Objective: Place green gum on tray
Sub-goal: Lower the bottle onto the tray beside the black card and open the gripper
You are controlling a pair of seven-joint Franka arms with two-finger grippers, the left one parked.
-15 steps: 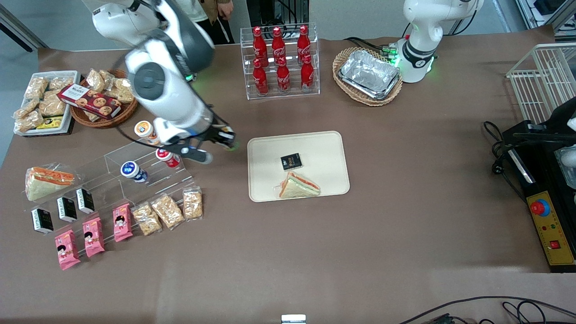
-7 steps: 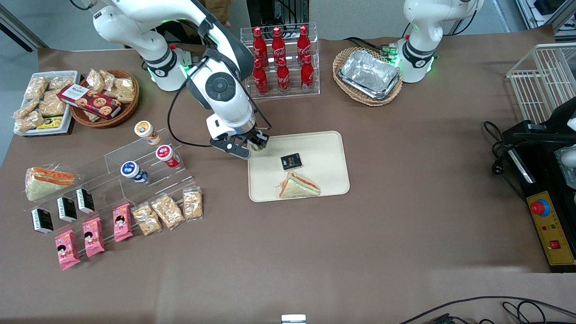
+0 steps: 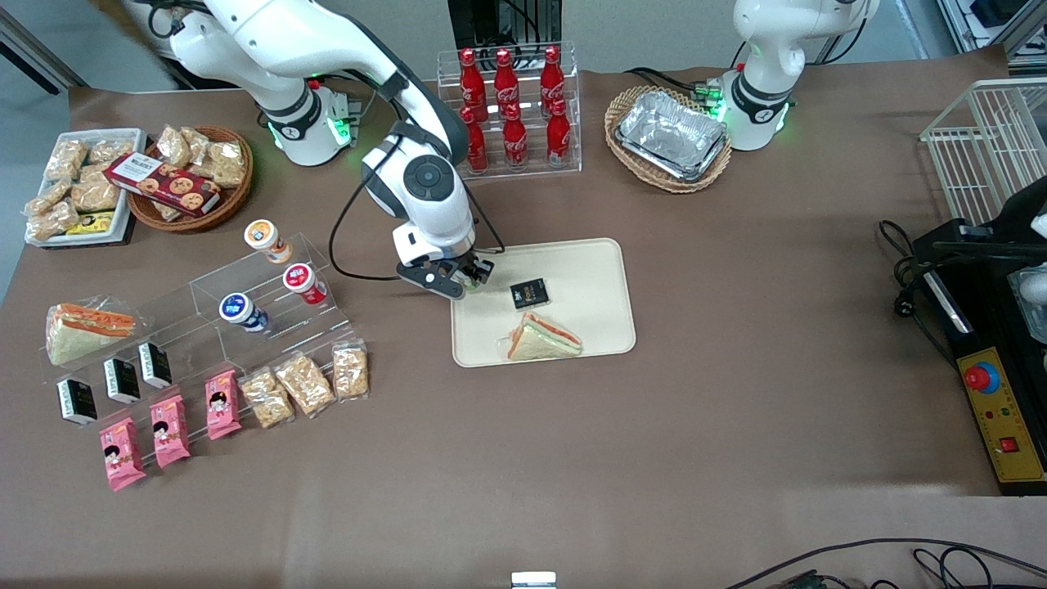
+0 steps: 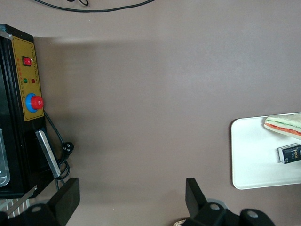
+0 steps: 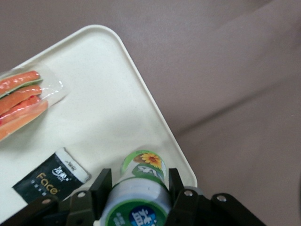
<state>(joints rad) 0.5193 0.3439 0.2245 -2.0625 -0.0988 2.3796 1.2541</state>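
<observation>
The green gum point(image 5: 141, 188) is a small bottle with a green body and a white lid with a green mark. My gripper point(image 5: 138, 181) is shut on it, one finger on each side of the lid. Its base is at the cream-beige tray point(image 5: 94, 94), in the corner nearest the working arm; I cannot tell if it touches. In the front view the gripper point(image 3: 466, 280) hangs over that corner of the tray point(image 3: 581, 262), and the gum point(image 3: 473, 283) barely shows between the fingers. The tray also shows in the left wrist view point(image 4: 254, 155).
A black packet point(image 3: 529, 293) and a wrapped sandwich point(image 3: 544, 337) lie on the tray close to the gripper. A clear stand with a red bottle point(image 3: 303, 282) and a blue bottle point(image 3: 239, 311) is toward the working arm's end. A cola rack point(image 3: 509, 114) stands farther from the camera.
My gripper has carried the green gum from beside the clear stand to the tray's near corner, and over the last half second it has moved down toward the tray there.
</observation>
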